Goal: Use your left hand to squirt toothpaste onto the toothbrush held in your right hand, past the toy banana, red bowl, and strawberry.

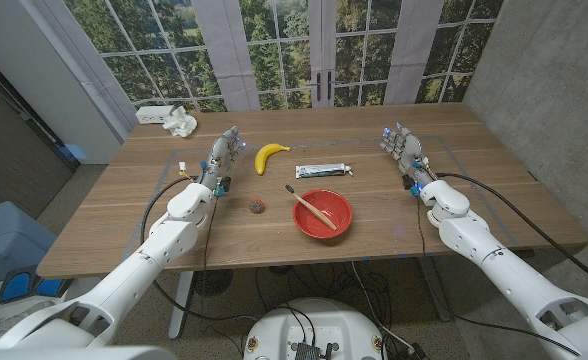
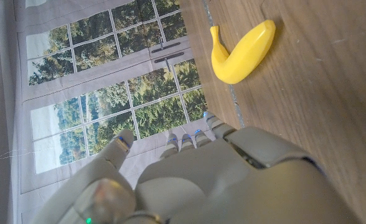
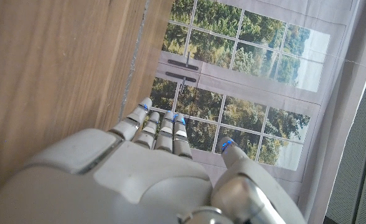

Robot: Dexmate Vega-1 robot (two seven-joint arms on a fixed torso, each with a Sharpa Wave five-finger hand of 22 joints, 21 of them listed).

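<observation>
I see both hands empty, fingers apart: left hand (image 1: 221, 157) beside yellow toy banana (image 1: 270, 156) | right hand (image 1: 404, 150) | wooden-handled toothbrush (image 1: 313, 207) in red bowl (image 1: 322, 214) | white toothpaste tube (image 1: 324, 171) behind bowl

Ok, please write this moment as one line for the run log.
left hand: open, beside banana | right hand: open | toothbrush: lying across red bowl | toothpaste: on table, untouched | step: not started

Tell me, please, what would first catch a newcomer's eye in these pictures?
Probably the shiny red bowl near the table's middle, with a wooden-handled toothbrush lying across it. Behind it lie a yellow toy banana and a white toothpaste tube. The left hand and right hand flank them, holding nothing.
</observation>
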